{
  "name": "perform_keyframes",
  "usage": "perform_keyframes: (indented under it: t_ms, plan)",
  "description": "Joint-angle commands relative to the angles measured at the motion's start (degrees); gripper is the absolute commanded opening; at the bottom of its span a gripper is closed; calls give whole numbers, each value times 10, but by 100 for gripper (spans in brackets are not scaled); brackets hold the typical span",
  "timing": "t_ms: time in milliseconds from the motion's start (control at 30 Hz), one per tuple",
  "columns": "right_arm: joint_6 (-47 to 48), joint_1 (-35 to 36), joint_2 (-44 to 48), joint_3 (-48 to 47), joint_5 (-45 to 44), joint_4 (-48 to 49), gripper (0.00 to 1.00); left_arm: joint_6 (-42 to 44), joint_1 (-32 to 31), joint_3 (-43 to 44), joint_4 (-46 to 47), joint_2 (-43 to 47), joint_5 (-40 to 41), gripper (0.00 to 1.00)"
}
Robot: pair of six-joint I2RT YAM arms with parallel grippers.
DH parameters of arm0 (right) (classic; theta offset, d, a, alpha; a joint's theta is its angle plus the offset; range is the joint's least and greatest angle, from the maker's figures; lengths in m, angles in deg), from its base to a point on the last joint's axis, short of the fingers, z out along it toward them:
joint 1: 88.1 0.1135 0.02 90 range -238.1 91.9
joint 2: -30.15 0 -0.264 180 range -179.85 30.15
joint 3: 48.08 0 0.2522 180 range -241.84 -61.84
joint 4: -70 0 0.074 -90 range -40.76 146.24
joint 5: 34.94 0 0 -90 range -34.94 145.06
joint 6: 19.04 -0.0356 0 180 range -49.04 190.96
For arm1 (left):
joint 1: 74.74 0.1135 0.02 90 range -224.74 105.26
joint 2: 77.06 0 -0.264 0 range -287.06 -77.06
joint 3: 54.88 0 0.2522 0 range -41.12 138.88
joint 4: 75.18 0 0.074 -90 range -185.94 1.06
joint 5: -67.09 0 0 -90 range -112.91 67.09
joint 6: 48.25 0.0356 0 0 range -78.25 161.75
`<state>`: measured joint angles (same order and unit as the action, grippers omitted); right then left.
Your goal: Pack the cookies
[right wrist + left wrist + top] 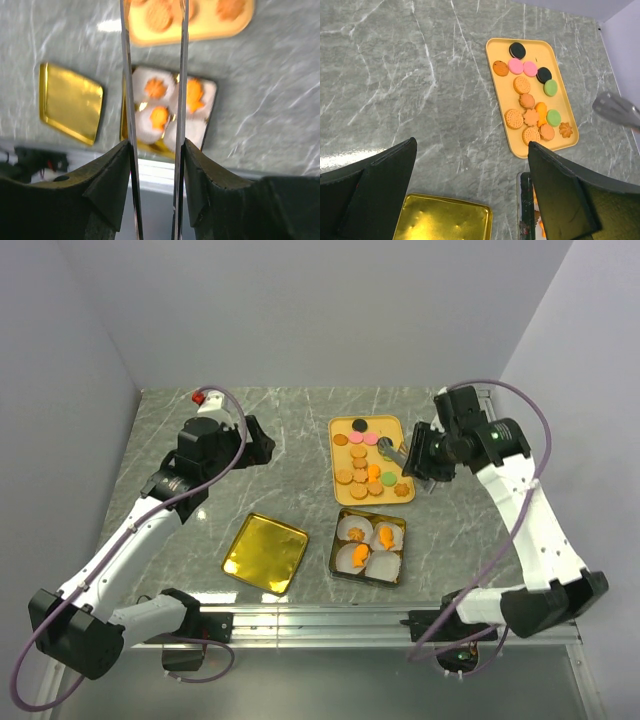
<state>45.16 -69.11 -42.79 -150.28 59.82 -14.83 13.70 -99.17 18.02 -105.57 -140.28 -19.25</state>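
Several cookies (362,468) (530,100), orange, tan, pink, green and black, lie on a yellow tray (340,425) (500,122). A few orange cookies (155,88) sit in white paper cups inside an open tin (334,558) (210,127). My right gripper (420,455) (156,142) is shut on metal tongs (390,450) (127,75) (616,109), whose blades reach over the tray's right side. Their tips run out of the right wrist view. My left gripper (255,445) (471,145) hangs open over bare table left of the tray, holding nothing.
The tin's gold lid (265,553) (445,220) (70,102) lies left of the tin near the front. A small red cap (200,397) sits on my left arm's wrist. Walls enclose the table on three sides; a metal rail runs along the front edge.
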Motion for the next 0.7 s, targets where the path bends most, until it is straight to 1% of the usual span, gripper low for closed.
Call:
perform_keyframes:
  t_ms: [0,100,233,367,500,567,667]
  plan:
    - [29,-28,-40,-46,-40,19,51,26,-1,5,28,3,-7,99]
    - [43,-45,-73,-62,-58,22,52,47,0,6,26,-4,5,99]
    - [54,-66,-109,-79,-69,23,52,50,0,-1,37,-6,16,100]
    - [58,-69,-149,-94,-74,30,53,47,0,-11,41,-3,16,100]
    - [62,-69,-188,-117,-67,39,53,66,-2,-19,39,6,31,100]
    - [65,-69,-205,-123,-63,45,53,77,-8,-23,38,13,46,99]
    - [67,-69,-243,-136,-69,51,53,120,-46,-27,28,27,85,99]
